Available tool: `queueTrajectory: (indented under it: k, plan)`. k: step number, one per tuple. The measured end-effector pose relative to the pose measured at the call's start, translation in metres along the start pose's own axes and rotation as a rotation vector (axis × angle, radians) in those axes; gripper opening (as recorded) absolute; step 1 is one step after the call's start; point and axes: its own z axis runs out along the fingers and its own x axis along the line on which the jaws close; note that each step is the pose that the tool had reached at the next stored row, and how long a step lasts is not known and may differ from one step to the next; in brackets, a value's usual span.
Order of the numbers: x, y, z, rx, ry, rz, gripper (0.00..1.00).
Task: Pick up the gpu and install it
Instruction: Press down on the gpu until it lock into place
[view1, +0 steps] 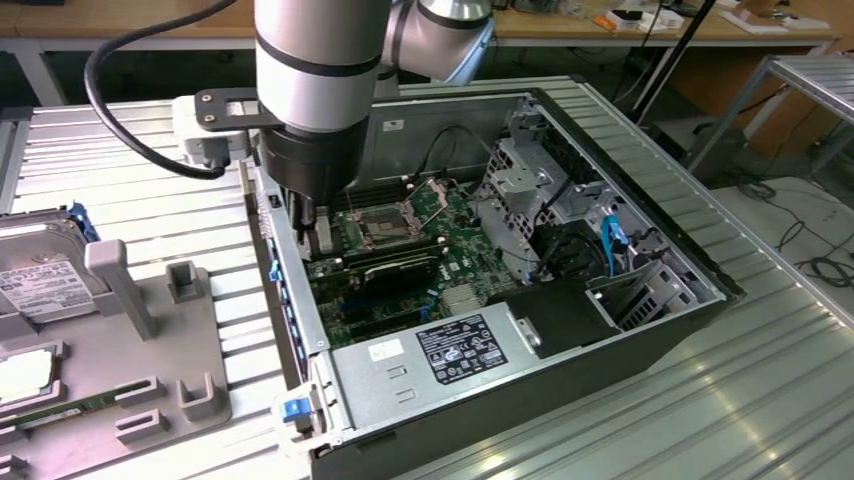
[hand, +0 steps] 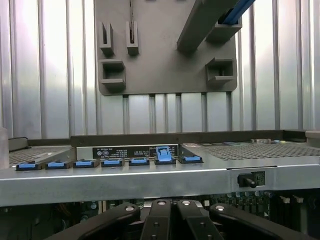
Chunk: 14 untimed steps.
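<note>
The hand (hand: 172, 220) is reaching down inside the open computer case (view1: 667, 260), its fingers (hand: 160, 222) pressing together above the motherboard (view1: 427, 215). The gpu (view1: 387, 268), a dark card, is sitting seated across the board. Nearer, the power supply's black label (view1: 461, 350) is showing print too small to read. A hard drive (view1: 40, 275) is lying on the worktop (view1: 747, 400).
</note>
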Motion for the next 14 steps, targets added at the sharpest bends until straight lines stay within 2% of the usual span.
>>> queueTrajectory:
  k: [10,11,14]
  plan:
    - [0.0004,-0.0017,0.0053,0.0013,0.0006,0.0,0.11]
    - [0.0005,-0.0019,0.0062,0.0013,-0.0025,0.0,0.11]
    - [0.0003,-0.0041,0.0068,0.0004,-0.0243,-0.002,0.11]
